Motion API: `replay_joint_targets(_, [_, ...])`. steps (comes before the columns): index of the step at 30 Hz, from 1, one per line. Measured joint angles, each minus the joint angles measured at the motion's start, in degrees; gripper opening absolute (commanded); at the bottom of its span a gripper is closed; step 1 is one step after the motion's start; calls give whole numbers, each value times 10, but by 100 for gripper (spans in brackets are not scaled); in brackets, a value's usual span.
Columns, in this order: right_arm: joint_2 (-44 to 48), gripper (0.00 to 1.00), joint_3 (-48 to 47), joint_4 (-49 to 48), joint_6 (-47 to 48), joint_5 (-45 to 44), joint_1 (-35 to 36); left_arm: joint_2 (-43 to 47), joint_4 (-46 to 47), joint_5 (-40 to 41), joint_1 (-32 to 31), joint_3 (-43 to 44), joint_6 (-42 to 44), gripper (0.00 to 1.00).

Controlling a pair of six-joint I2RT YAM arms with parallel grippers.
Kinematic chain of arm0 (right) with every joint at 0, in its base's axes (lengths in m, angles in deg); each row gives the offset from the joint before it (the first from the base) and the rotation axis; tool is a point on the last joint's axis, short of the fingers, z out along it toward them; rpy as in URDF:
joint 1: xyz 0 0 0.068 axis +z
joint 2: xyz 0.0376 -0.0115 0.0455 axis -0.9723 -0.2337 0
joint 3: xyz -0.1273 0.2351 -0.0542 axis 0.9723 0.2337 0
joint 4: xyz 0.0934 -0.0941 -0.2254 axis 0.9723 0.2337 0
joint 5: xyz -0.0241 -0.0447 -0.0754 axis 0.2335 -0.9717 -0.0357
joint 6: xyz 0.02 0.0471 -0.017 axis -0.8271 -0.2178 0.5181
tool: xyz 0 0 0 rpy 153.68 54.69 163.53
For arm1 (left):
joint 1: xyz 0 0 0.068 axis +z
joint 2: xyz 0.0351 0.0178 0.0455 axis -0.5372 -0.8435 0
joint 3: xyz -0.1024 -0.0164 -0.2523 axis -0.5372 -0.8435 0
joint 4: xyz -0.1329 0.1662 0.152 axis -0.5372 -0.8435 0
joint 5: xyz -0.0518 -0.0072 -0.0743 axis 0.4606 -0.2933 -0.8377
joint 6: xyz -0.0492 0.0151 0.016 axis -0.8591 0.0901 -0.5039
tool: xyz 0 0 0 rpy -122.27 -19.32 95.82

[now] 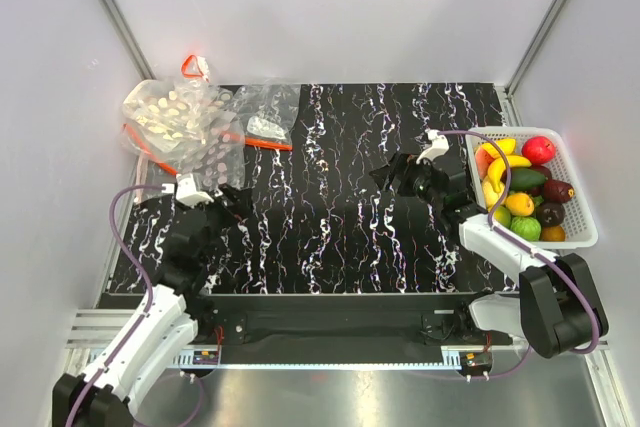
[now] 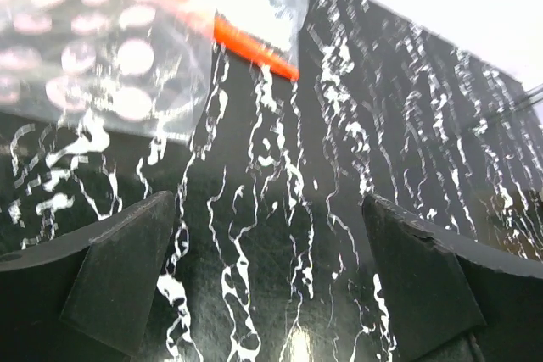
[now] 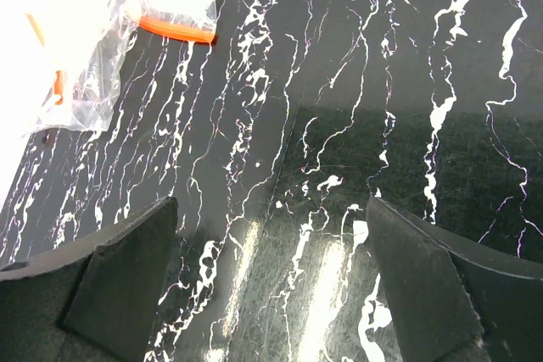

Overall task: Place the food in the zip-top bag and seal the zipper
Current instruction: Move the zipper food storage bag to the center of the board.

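Observation:
The food [image 1: 520, 203], several glossy toy fruits and vegetables in yellow, orange, green, red and dark purple, lies in a white mesh basket [image 1: 586, 209] at the right. The dotted zip-top bag [image 1: 182, 127] lies crumpled at the far left, its red-orange zipper [image 1: 150, 156] along its near-left edge. The bag also shows at the upper left of the left wrist view [image 2: 85, 57]. My left gripper [image 1: 228, 201] is open and empty just near of the bag; its jaws [image 2: 271, 286] frame bare mat. My right gripper [image 1: 393, 173] is open and empty left of the basket, over bare mat [image 3: 271, 286].
A smaller undotted clear bag [image 1: 266, 113] with its own orange strip [image 1: 268, 144] lies right of the dotted bag; both show in the wrist views [image 2: 254, 47] [image 3: 174, 30]. A red triangular object [image 1: 193, 66] lies behind the bags. Grey walls close in three sides of the black marbled mat [image 1: 330, 227].

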Motion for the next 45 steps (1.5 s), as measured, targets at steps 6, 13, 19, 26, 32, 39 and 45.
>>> replay_joint_targets(6, [0, 100, 8, -12, 0, 0, 0, -85, -79, 35, 0, 71, -70, 99])
replay_joint_targets(13, [4, 100, 10, -15, 0, 0, 0, -171, -189, 153, 35, 209, -164, 99])
replay_joint_targets(19, [7, 99, 11, -13, 1, 0, 0, -293, -206, 140, 145, 265, -215, 99])
replay_joint_targets(26, [32, 100, 20, -12, 3, -5, 0, -392, -206, 110, 180, 280, -261, 99])
replay_joint_targets(32, [33, 100, 21, -12, 3, -5, 0, -461, -156, 92, 182, 274, -298, 94])
replay_joint_targets(39, [33, 100, 21, -12, 3, -6, 0, -554, -71, 43, 184, 256, -312, 11])
replay_joint_targets(45, [33, 100, 21, -11, 3, -7, 0, -542, -33, -8, 184, 251, -296, 0])
